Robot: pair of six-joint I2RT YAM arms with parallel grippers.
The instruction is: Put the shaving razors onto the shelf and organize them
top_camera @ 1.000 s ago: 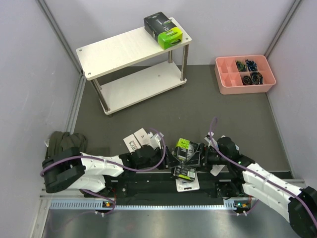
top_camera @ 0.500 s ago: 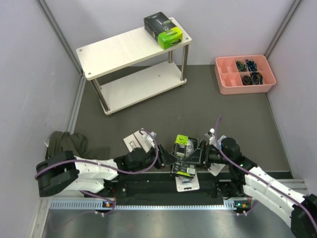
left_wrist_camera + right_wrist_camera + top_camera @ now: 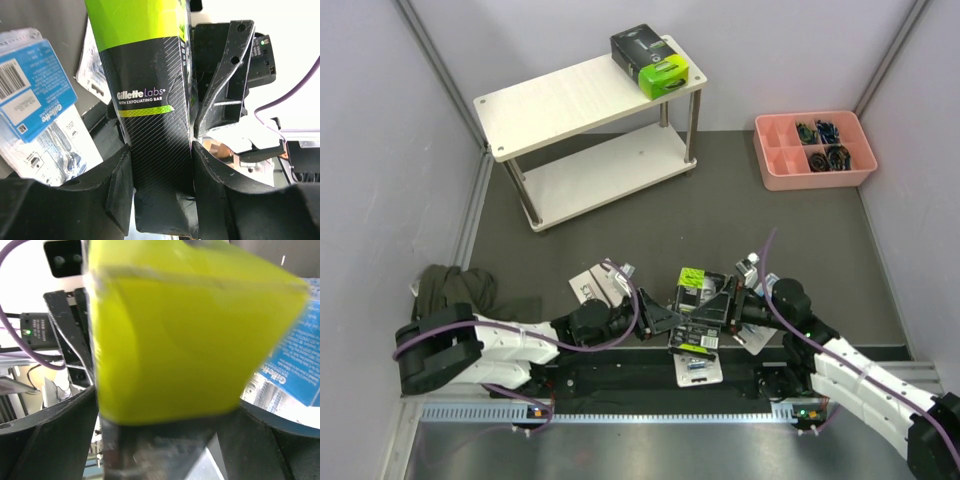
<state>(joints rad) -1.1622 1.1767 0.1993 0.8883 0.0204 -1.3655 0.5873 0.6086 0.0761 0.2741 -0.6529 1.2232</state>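
Near the arms' bases on the dark counter, the left tool clamps the black end of a black-and-lime razor pack, with blister packs lying just beside it. The right tool straddles the pack's lime end. That view is blurred, so whether its jaws press the pack or stand clear cannot be told. One matching pack sits at the right end of the top board of the shelf, so the job looks barely begun: slim white boxes and the blister packs wait on the counter. Most of the top board and all of the lower tier lie bare. Open counter runs from the pile to the shelf. The corner posts, the top board's near edge and the pink tray at far right are the edges to mind.
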